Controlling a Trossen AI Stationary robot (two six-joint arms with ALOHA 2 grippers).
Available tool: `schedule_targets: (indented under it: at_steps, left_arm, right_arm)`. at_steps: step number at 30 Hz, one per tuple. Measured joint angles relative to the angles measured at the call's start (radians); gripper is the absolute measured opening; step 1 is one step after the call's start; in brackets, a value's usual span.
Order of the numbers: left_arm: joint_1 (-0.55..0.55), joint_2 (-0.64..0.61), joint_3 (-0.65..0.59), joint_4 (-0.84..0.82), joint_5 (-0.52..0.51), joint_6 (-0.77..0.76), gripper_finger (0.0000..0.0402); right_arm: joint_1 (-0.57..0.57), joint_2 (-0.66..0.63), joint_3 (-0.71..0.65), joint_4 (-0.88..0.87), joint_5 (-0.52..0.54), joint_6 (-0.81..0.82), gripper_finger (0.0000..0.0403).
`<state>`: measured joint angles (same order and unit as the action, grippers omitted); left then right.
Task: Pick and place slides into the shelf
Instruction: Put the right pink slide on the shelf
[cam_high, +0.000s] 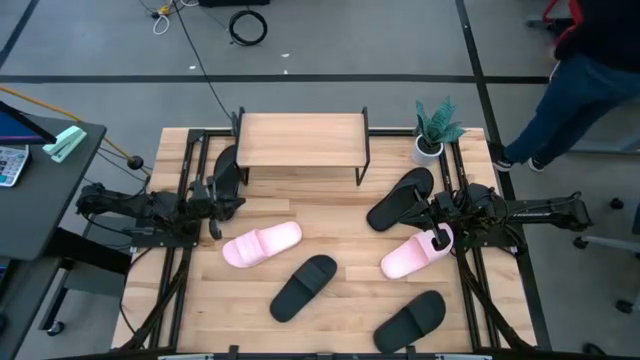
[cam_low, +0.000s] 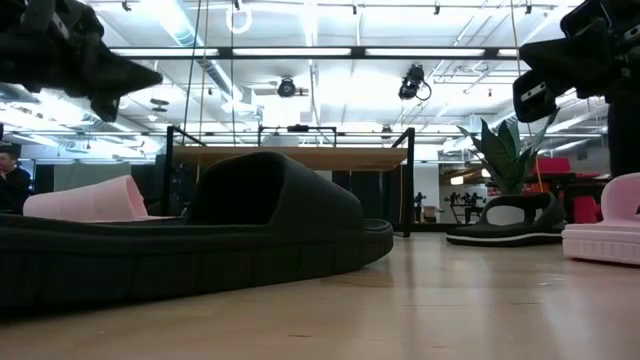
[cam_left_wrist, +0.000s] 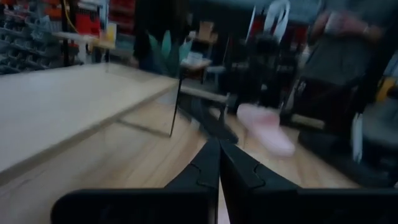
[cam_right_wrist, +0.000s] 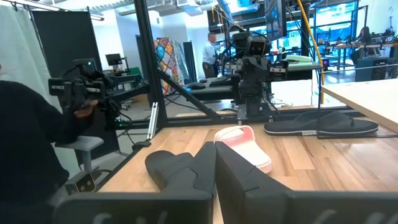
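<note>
Two pale pink slides (cam_high: 262, 244) (cam_high: 417, 253) and several black slides lie flat on their soles on the table. One black slide (cam_high: 228, 170) lies by the left legs of the shelf (cam_high: 300, 140), another (cam_high: 400, 197) near its right front, and two more (cam_high: 305, 287) (cam_high: 410, 320) nearer the front edge. My left gripper (cam_high: 218, 202) (cam_left_wrist: 219, 155) is shut and empty, raised above the table beside the black slide at the shelf's left. My right gripper (cam_high: 440, 218) (cam_right_wrist: 215, 155) is also shut and empty, raised above the right pink slide's far end.
A potted plant (cam_high: 436, 128) stands at the far right corner beside the shelf. The shelf's plank top (cam_low: 290, 157) is bare. A person (cam_high: 570, 90) stands beyond the table's far right corner. Bare tabletop (cam_high: 330, 215) lies in front of the shelf between the arms.
</note>
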<state>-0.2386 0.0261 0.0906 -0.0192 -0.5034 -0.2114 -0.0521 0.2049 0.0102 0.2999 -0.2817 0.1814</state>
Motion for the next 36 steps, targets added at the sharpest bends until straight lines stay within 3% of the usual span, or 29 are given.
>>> schedule_targets:
  at_steps: [4, 7, 13, 20, 24, 28, 36]
  left_arm:
    - [0.000, 0.000, 0.010, 0.178, 0.000, 0.099, 0.0014]
    - [0.000, 0.000, 0.087, 0.154, 0.000, 0.171, 0.0009]
    - [0.000, 0.115, 0.378, -0.185, 0.000, 0.180, 0.0032]
    - [0.000, 0.455, 0.752, -0.568, -0.001, 0.184, 0.0096]
    - [0.000, 0.633, 0.905, -0.716, 0.000, 0.176, 0.0129]
    - [0.000, 0.763, 0.947, -0.719, -0.001, 0.142, 0.0146]
    - [0.000, 0.969, 0.896, -0.667, -0.005, 0.066, 0.0140]
  right_arm:
    - [0.000, 0.000, 0.000, 0.000, 0.000, 0.000, 0.0014]
    - [0.000, 0.000, 0.000, 0.000, 0.000, 0.000, 0.0014]
    - [0.000, 0.000, 0.000, 0.000, 0.000, 0.000, 0.0014]
    - [0.000, 0.000, 0.000, 0.000, 0.000, 0.000, 0.0014]
    - [0.000, 0.000, 0.000, 0.000, 0.000, 0.000, 0.0014]
    - [0.000, 0.000, 0.000, 0.000, 0.000, 0.000, 0.0014]
    - [0.000, 0.000, 0.000, 0.000, 0.000, 0.000, 0.0014]
